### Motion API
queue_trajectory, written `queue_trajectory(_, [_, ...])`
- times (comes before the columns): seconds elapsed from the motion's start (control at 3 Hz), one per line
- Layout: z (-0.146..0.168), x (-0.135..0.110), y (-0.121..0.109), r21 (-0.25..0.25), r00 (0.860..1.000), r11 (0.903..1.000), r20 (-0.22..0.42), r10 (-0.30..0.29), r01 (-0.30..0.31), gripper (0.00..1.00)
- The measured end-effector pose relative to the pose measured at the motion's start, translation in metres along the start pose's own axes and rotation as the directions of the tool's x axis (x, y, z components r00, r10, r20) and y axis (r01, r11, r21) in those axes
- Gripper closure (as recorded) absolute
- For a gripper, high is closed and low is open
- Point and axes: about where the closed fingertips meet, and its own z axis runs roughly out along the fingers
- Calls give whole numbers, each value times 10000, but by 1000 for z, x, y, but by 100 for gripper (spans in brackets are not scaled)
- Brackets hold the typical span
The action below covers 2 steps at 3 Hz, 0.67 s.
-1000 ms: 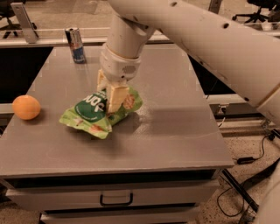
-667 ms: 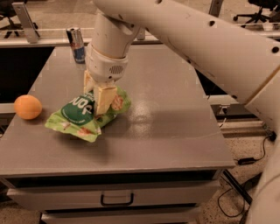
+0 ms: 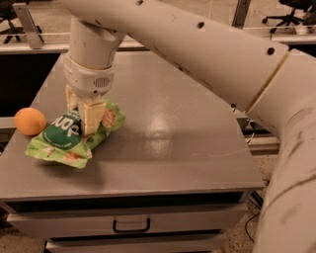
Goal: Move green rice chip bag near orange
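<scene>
1. A drawer handle (image 3: 131, 226) sits at the front, under the grey table (image 3: 197, 133).
2. The green rice chip bag (image 3: 61, 143) is at the table's left front, its left end low over the surface.
3. The gripper (image 3: 85, 118) points down from above, its fingers (image 3: 92, 116) opening at the bag's right part.
4. The orange (image 3: 29, 121) rests just left of the bag, near the table's left edge.
5. An office chair (image 3: 291, 12) stands far behind.
</scene>
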Motion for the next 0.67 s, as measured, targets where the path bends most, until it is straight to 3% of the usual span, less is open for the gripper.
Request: queue_trajectory(0.67, [15, -1, -21, -229, 9979, 9997, -637, 77, -91, 30])
